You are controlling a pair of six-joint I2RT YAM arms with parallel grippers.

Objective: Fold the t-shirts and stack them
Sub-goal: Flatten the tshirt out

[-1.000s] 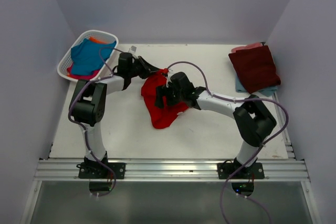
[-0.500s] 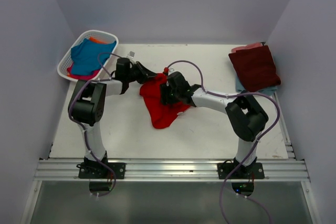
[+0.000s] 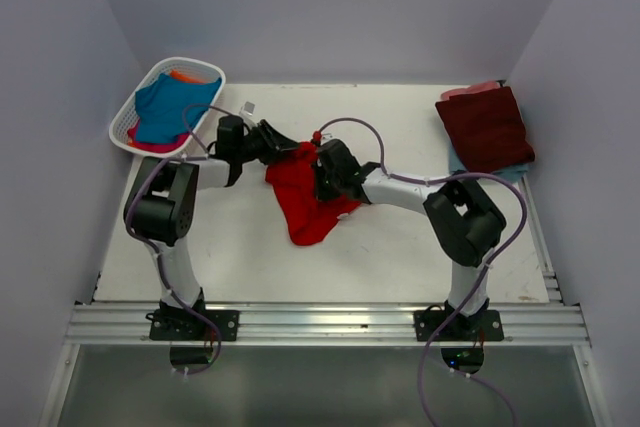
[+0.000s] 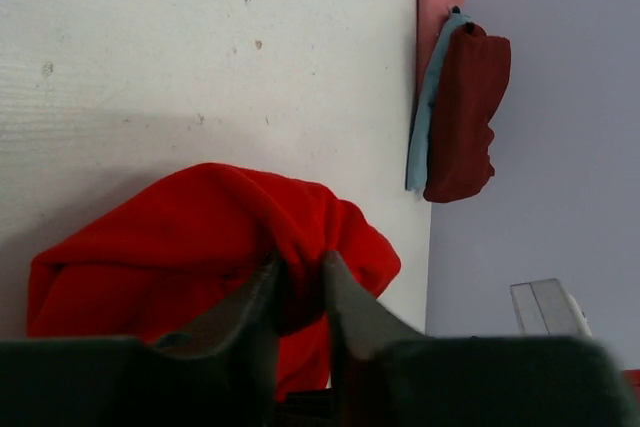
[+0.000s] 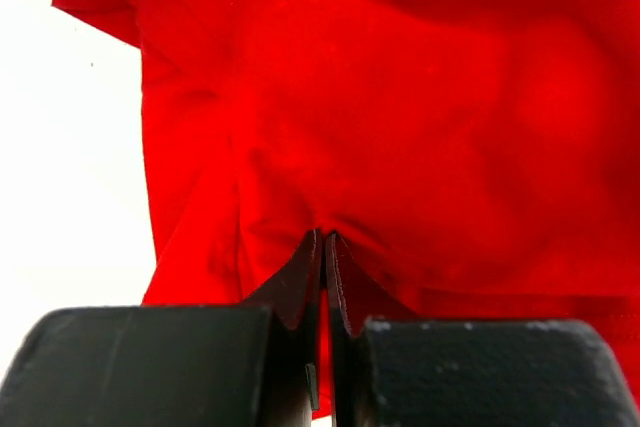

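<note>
The bright red t-shirt (image 3: pixel 300 202) lies crumpled at the table's middle. My left gripper (image 3: pixel 290 150) reaches in from the left and is opening around a fold at the shirt's far edge; in the left wrist view this gripper (image 4: pixel 300 269) has red cloth (image 4: pixel 200 227) filling the narrow gap between its fingers. My right gripper (image 3: pixel 318 179) comes from the right. Seen from the right wrist, it (image 5: pixel 325 239) is shut, pinching a pucker of the red t-shirt (image 5: pixel 400 97). A folded maroon t-shirt (image 3: pixel 487 129) tops a stack at the far right, over a pale blue one (image 4: pixel 425 117) and a pink one (image 4: pixel 437 7).
A white lattice basket (image 3: pixel 125 127) stands at the far left corner, holding a teal t-shirt (image 3: pixel 170 112), an orange one (image 3: pixel 185 76) and a pink one (image 3: pixel 150 145). Pale walls close in the table on three sides. Cables loop over both arms.
My right gripper has closed onto the red t-shirt after moving down into it. The left gripper has shifted slightly nearer, still at the shirt's far edge.
</note>
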